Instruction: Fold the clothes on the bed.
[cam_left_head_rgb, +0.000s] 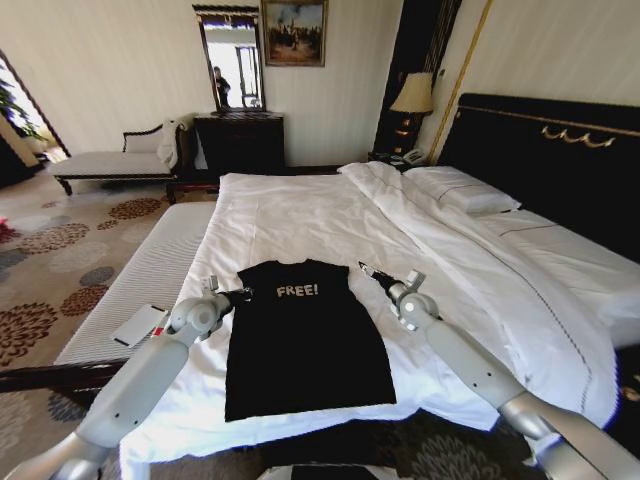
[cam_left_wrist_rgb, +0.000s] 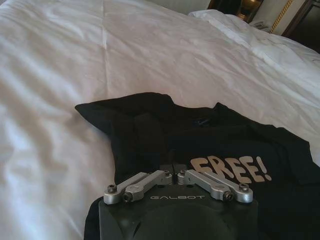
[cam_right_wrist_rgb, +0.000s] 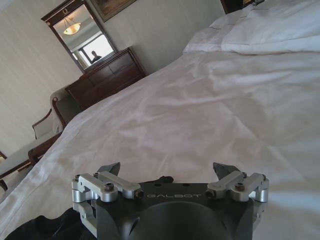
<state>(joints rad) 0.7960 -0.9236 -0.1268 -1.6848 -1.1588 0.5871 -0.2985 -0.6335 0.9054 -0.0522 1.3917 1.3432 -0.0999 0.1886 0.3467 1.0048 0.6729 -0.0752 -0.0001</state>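
The black T-shirt (cam_left_head_rgb: 305, 340) lies flat, chest up, on the near part of the bed (cam_left_head_rgb: 300, 215), its hem toward the near side edge and the white "FREE!" lettering (cam_left_head_rgb: 297, 291) toward the far side. Its lower hem shows clearly against the white sheet near the bed's near side edge. The left gripper (cam_left_head_rgb: 243, 294) sits at the shirt's left shoulder, fingers (cam_left_wrist_rgb: 172, 167) drawn together on black fabric beside the lettering; its body hides how much cloth is caught. The right gripper (cam_left_head_rgb: 366, 270) hovers just off the shirt's right shoulder, its fingers (cam_right_wrist_rgb: 111, 169) spread wide over white sheet. Beyond the shirt, a folded duvet (cam_left_head_rgb: 470, 255) and pillows (cam_left_head_rgb: 460, 188) lie toward the headboard. Farther off stand a dark dresser (cam_left_head_rgb: 240, 140) with a mirror (cam_left_head_rgb: 232, 60) and a chaise (cam_left_head_rgb: 120, 160).
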